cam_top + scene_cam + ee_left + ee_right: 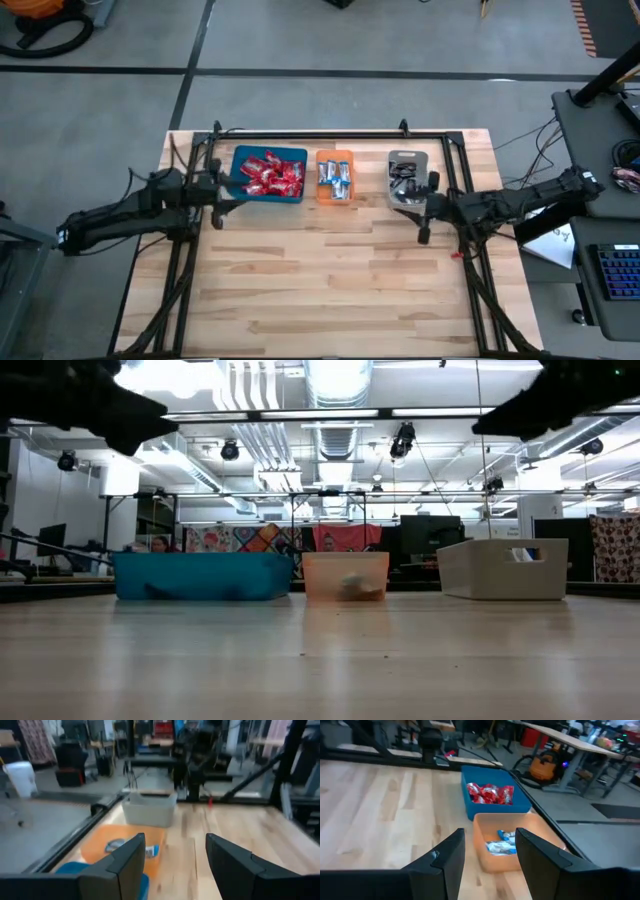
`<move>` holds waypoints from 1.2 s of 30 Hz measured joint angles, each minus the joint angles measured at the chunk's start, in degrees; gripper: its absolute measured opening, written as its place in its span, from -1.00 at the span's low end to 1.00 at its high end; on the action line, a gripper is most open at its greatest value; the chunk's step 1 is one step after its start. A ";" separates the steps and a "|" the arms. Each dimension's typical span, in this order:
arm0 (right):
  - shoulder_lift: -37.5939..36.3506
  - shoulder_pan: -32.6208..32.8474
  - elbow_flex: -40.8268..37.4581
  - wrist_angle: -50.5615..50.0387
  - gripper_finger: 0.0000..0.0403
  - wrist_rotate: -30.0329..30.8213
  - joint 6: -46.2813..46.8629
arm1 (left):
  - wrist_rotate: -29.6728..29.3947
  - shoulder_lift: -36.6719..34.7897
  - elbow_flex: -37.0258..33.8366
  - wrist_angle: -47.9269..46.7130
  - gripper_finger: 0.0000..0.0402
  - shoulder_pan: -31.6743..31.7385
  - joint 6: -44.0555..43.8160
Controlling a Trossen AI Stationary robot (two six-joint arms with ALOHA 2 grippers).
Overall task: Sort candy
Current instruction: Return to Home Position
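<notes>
Orange tray (335,154), taken as the reference item, is set near the far edge of the wooden table (330,290); blue-and-white candy (335,180) is contained in it. Blue tray (240,155) is placed just beside the orange tray on the left arm's side, separated from it by a narrow gap; red candy (271,176) is heaped inside. Grey tray (408,154) is placed on the opposite side of the orange tray, toward the right arm, with a somewhat wider gap; dark-wrapped candy (403,178) is seen in it. Left gripper (175,840) is held above the table at the end of the blue tray farthest from the orange tray and is pointed along the row toward the orange tray; its fingers are spread apart and nothing is gripped. Right gripper (490,834) is held by the near outer corner of the grey tray and is pointed back toward the orange tray; its fingers are likewise parted, with nothing held between them. In the low view both arms are recorded as dark shapes raised well above the orange tray's rim
</notes>
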 joint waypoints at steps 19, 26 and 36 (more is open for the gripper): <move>-30.00 -0.02 -19.82 6.56 -0.17 -2.53 -6.11 | 9.89 -15.90 -18.82 16.35 -0.05 -0.15 -2.59; -28.75 -0.17 -22.93 8.15 -0.23 -3.71 -7.65 | 4.05 -15.76 -18.97 12.48 -0.05 -0.20 -2.50; -28.13 -0.26 -22.97 8.42 -0.37 -3.68 -7.71 | -12.74 -11.21 -18.85 10.64 -0.05 -0.20 -11.70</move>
